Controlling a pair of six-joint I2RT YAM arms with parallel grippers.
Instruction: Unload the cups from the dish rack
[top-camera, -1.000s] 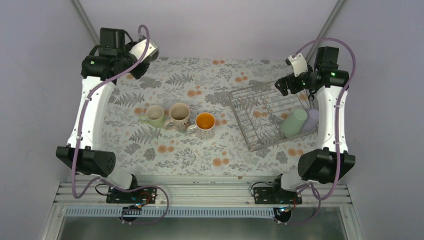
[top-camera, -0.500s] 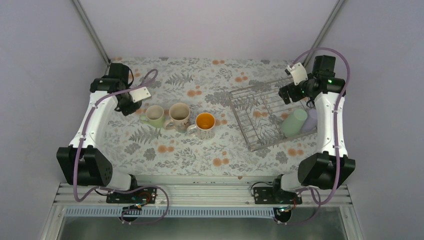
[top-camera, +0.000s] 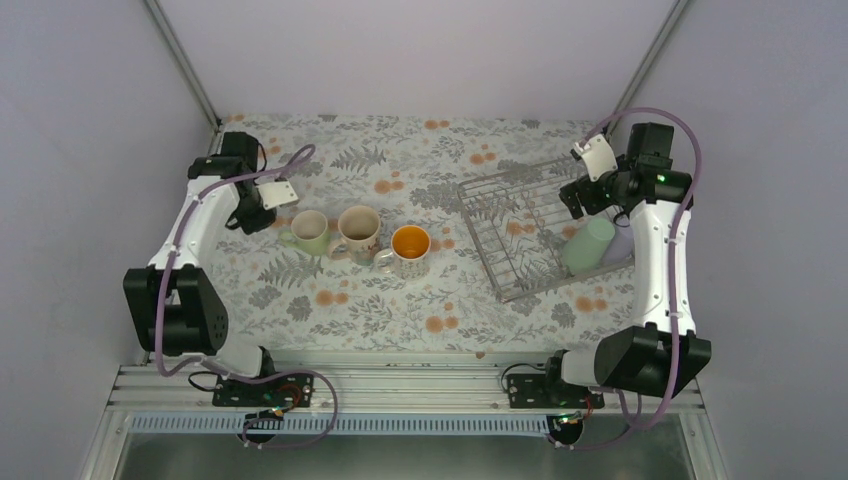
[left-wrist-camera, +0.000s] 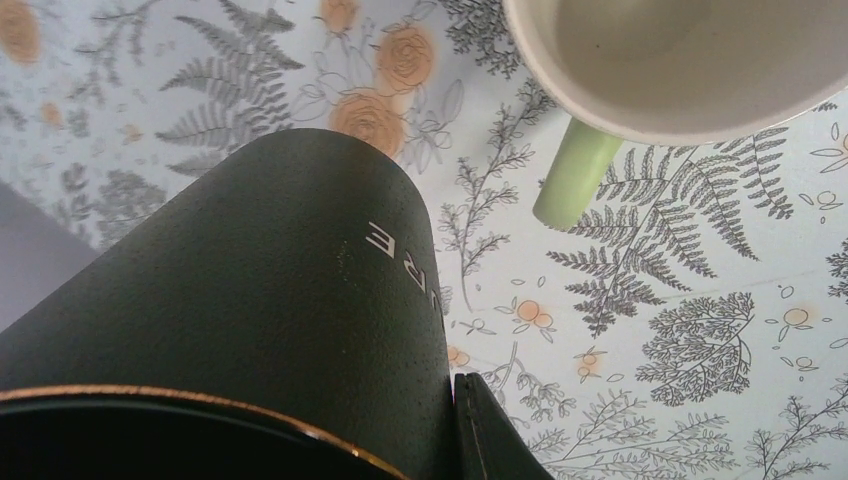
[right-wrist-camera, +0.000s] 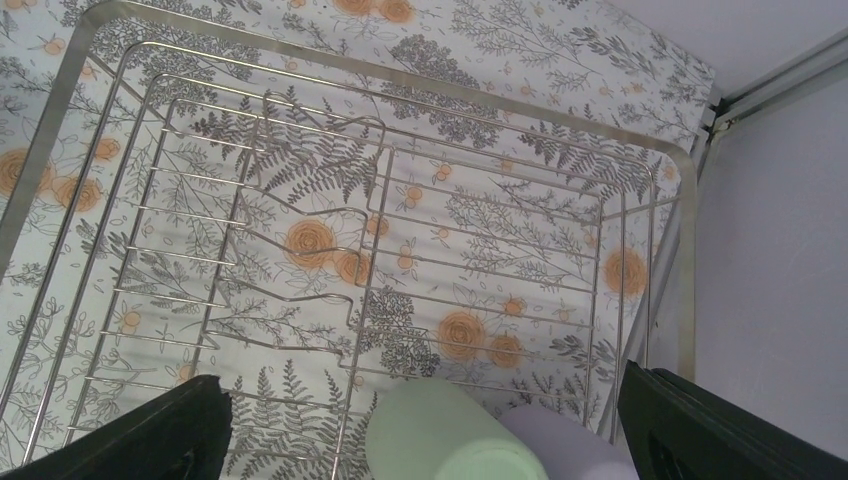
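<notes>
Black mug (left-wrist-camera: 250, 330), pinched by the left gripper (top-camera: 256, 205), has dropped low beside the green mug (top-camera: 310, 232) (nearly placed), while the right gripper (top-camera: 587, 196), spread wide, has moved over the tumblers (right-wrist-camera: 450, 435) in the rack (right-wrist-camera: 300, 55).

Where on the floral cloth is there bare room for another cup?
Free: the near side of the cream patterned mug; between the orange-lined patterned mug and the silver wire dish rack. Crowded: beside the pale green mug, where the left gripper holds a black mug.
</notes>
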